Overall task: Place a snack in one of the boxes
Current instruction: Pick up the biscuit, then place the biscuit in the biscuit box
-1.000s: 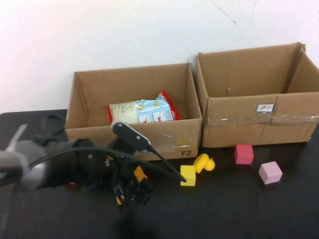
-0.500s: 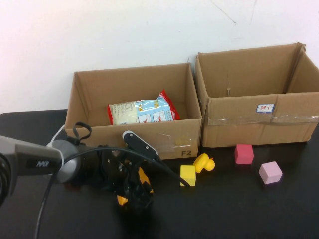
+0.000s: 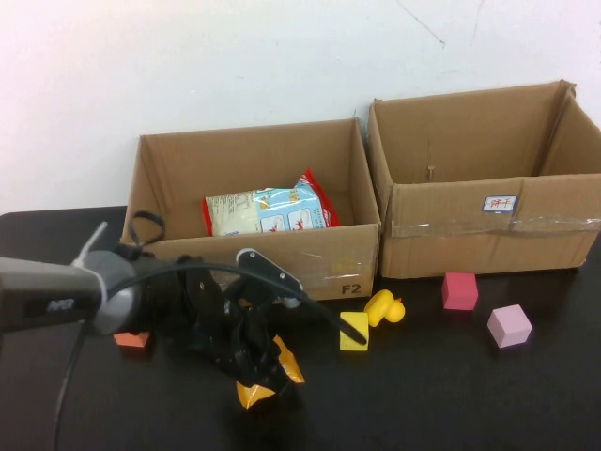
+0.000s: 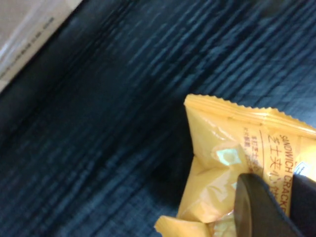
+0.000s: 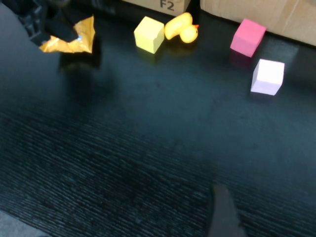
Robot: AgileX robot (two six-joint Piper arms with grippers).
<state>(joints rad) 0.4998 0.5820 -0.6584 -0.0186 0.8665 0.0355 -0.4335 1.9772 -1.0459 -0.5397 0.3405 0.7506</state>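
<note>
1. The crinkled orange foil snack packet [image 3: 266, 374] looks glossy; the left gripper [image 3: 254, 362] pinches it in matt black plastic jaws over the bench.
2. The black bench [image 3: 451, 395] shows fine wood-grain ridges.
3. The brown corrugated cardboard box [image 3: 254, 211] is matt, with shiny clear tape.
4. The right gripper [image 5: 223, 212], high over the bench, is matt dark.

The high view looks down from the robot's side at the whole bench [image 3: 488, 395] and both boxes. The left wrist camera is very near the orange snack packet [image 4: 237, 163], facing the bench. The right wrist camera looks from higher up, sharing the yellow cube [image 5: 148, 34] with the high view.
</note>
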